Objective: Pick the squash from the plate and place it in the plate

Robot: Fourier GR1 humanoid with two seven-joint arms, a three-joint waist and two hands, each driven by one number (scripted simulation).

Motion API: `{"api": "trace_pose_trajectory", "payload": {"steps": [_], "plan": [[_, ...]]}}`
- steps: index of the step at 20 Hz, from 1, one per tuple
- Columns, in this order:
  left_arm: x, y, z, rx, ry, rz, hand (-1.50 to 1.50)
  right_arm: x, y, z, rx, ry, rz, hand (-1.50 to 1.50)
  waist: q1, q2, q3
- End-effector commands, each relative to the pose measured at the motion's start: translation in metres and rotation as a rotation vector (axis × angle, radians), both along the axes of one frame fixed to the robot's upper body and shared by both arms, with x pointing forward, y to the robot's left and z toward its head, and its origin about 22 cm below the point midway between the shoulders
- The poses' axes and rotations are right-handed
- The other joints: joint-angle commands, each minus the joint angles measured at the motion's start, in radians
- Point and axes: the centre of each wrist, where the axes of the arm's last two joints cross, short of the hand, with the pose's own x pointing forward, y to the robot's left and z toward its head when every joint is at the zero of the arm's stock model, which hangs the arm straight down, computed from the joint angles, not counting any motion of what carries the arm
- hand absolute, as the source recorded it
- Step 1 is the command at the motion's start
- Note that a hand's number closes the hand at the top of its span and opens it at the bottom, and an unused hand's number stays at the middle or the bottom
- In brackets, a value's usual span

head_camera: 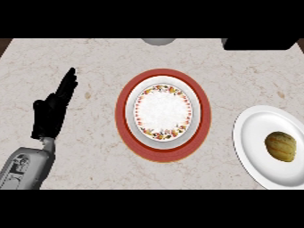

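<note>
Squash (281,146) on white plate (253,133); left hand (54,109) fingers straight, holding nothing.

We have a single view, from the robot's head, looking steeply down on the marble-patterned table (95,53), so its top nearly fills the picture. Our near edge lies along the bottom, the far edge along the top, where dark wood floor shows at both upper corners. The left forearm (22,169) enters from the lower left, confirming we look outward from the robot's body. We sit close enough that the white plate (253,133) at the right is cut by the frame edge, while the red-rimmed plate (122,111) lies near the centre.
</note>
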Motion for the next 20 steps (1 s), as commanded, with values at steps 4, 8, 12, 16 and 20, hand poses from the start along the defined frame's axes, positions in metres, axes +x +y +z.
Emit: {"api": "trace_pose_trajectory", "payload": {"steps": [4, 8, 12, 16, 20], "plan": [[-0.009, 0.029, 0.010, 0.015, -0.006, -0.015, 0.00, 0.024, -0.018, -0.007, 0.027, 0.056, 0.070, -1.50, 0.007, 0.000, 0.000], [-0.004, 0.020, 0.014, 0.008, -0.004, -0.001, 0.00, 0.047, 0.011, -0.022, 0.016, 0.118, 0.128, -1.50, 0.010, 0.001, 0.000], [0.003, 0.000, 0.011, 0.003, 0.012, 0.000, 0.00, 0.067, 0.026, -0.061, 0.042, 0.098, 0.159, -1.50, 0.006, 0.001, 0.001], [0.006, 0.009, 0.002, -0.001, -0.011, -0.004, 0.00, 0.040, 0.008, -0.062, 0.062, 0.109, 0.176, -1.50, -0.001, 0.000, 0.000], [0.010, 0.023, 0.011, 0.008, -0.002, 0.000, 0.00, 0.060, 0.023, -0.092, 0.065, 0.153, 0.176, -1.50, 0.003, 0.001, 0.000]]}}
